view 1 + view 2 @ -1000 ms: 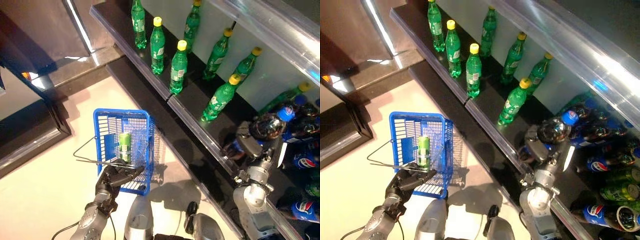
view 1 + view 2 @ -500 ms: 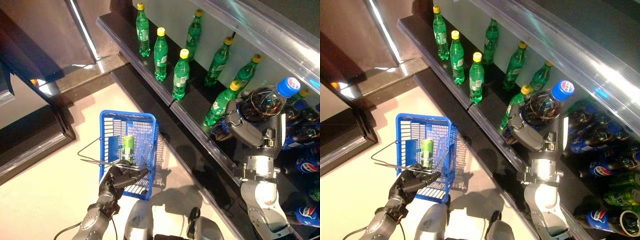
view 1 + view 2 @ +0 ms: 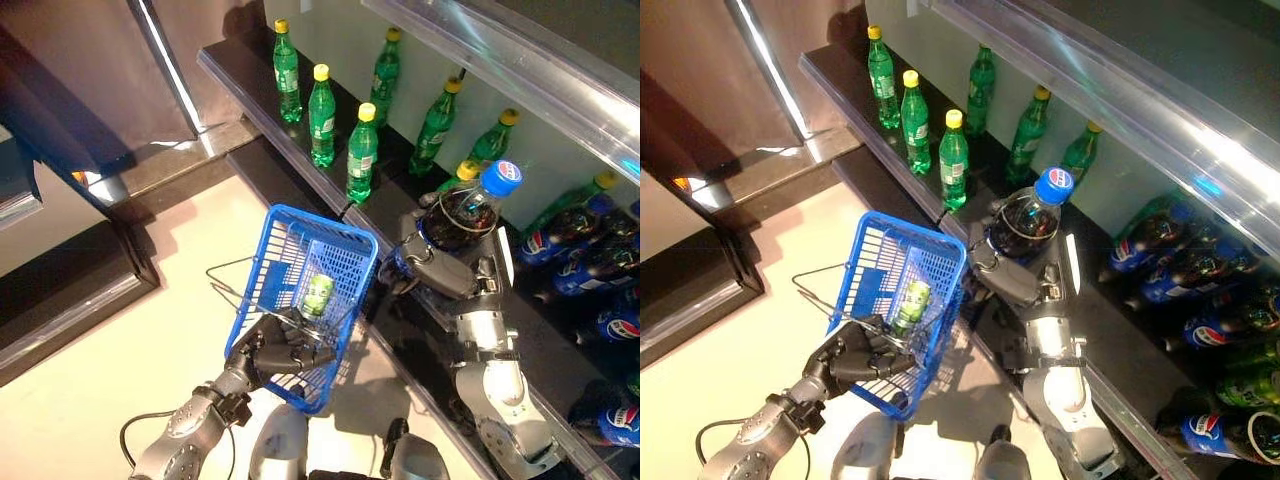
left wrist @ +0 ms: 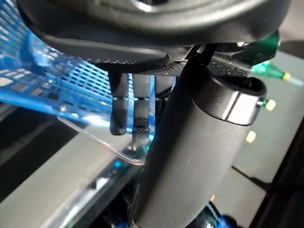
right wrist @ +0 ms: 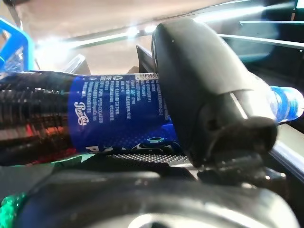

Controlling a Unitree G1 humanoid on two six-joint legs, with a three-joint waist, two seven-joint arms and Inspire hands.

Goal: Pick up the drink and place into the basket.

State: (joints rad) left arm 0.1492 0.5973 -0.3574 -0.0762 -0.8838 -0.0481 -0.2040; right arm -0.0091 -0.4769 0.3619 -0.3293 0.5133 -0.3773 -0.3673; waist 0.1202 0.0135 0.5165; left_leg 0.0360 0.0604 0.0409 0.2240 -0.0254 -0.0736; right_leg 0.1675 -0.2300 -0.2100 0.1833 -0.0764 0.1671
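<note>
Nearest, we see the left robot hand (image 3: 283,352) clenched on the blue basket (image 3: 345,262), a green can (image 3: 318,293) inside. Beyond, the right robot hand (image 3: 1008,280) grasps the cola bottle (image 3: 1025,222) beside the rim; placing remains.

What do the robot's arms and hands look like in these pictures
Both arms are silver-grey, with rounded metallic segments and dark joint rings. The left hand and right hand are dark, with matte black fingers; close up, the fingers have ribbed, textured pads. The right thumb is smooth dark grey with a small pale mark.
</note>
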